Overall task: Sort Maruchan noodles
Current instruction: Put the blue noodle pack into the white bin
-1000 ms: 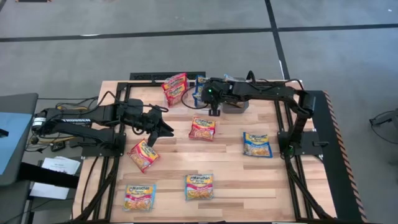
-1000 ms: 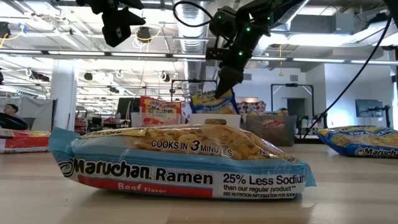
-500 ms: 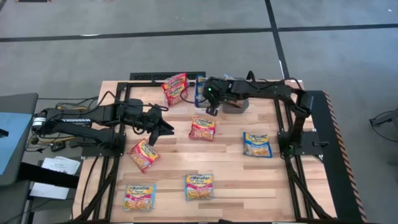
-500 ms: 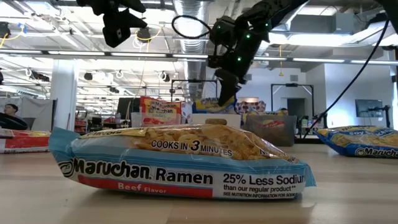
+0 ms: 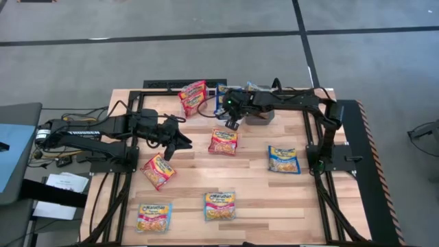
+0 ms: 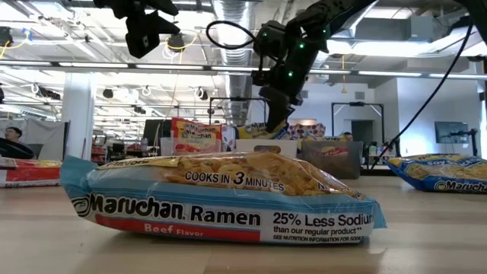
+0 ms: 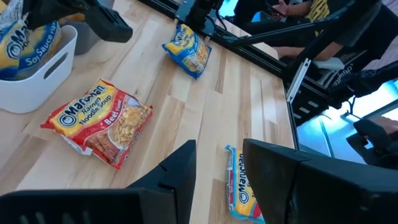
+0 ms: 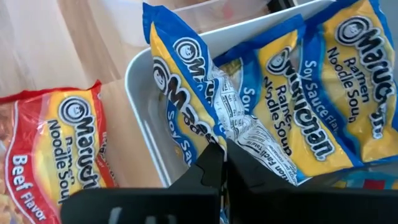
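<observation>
Right gripper (image 8: 219, 163) is clenched on the edge of a blue crinkly plastic soy-sauce noodle packet (image 8: 186, 106), held tilted over the white rectangular bin (image 8: 144, 134) at the counter's 12 o'clock. Packet hangs directly beyond the gripper, long axis slanting into the bin. Left gripper (image 7: 217, 163) waits at 9 o'clock, released.

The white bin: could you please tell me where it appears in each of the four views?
High view: white bin at the table's far edge, by the right gripper.
Low view: centre background, behind the front packet.
Left wrist view: beyond the red packet, bin wall.
Right wrist view: just ahead of the fingers, rim.
Shared landmark: the right gripper pinching a blue packet.
</observation>
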Controlling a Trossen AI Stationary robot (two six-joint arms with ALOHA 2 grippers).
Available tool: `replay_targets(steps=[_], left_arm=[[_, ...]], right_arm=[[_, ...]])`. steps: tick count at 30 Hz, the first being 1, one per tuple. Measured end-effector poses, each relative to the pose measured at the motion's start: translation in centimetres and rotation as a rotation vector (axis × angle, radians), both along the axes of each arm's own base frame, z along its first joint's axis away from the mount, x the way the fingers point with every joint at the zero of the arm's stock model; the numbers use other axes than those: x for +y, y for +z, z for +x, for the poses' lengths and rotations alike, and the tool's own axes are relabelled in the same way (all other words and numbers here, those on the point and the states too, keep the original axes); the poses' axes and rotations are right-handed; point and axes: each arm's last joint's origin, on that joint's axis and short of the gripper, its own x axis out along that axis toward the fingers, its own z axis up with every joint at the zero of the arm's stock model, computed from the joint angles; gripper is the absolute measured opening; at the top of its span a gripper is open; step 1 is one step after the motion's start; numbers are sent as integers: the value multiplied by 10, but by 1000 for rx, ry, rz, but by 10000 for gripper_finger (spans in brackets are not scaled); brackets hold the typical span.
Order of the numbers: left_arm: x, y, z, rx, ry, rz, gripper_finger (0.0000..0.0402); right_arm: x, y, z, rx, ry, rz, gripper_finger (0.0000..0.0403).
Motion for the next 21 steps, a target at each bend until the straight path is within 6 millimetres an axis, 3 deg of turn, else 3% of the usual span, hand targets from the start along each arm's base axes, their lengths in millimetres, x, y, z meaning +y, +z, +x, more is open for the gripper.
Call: replay_targets(steps=[9,21], left_arm=[[0,0,0,4,0,0,118],[0,-1,-1,14,0,-1,118]], right_arm=[[-8,4,-3,-21,-74,24,54],[-16,25,-3,-52,-137,45,120]])
